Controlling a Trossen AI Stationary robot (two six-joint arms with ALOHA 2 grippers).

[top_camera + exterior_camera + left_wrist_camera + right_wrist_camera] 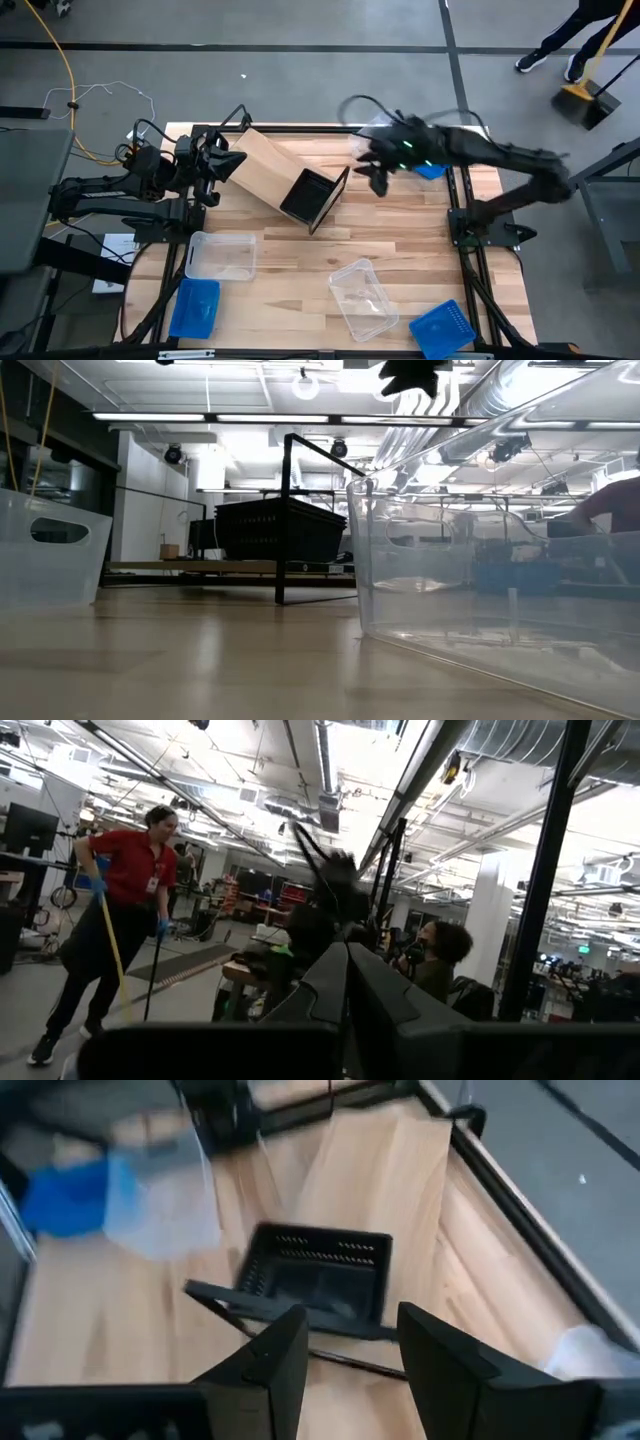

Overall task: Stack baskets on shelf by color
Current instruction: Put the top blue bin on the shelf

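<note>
My right gripper point(345, 1345) hangs half open and empty above the shelf point(275, 170), whose open mouth lies just below and ahead of it with a black basket point(318, 1273) inside; my left gripper point(222, 163) is shut in the air near the shelf's far end. Little is stacked: two clear baskets point(222, 255) point(362, 297) and two blue baskets point(195, 306) point(442, 327) sit loose, well to the near side of my right gripper, another blue one point(430, 171) just beside it. No readable labels or writing.
</note>
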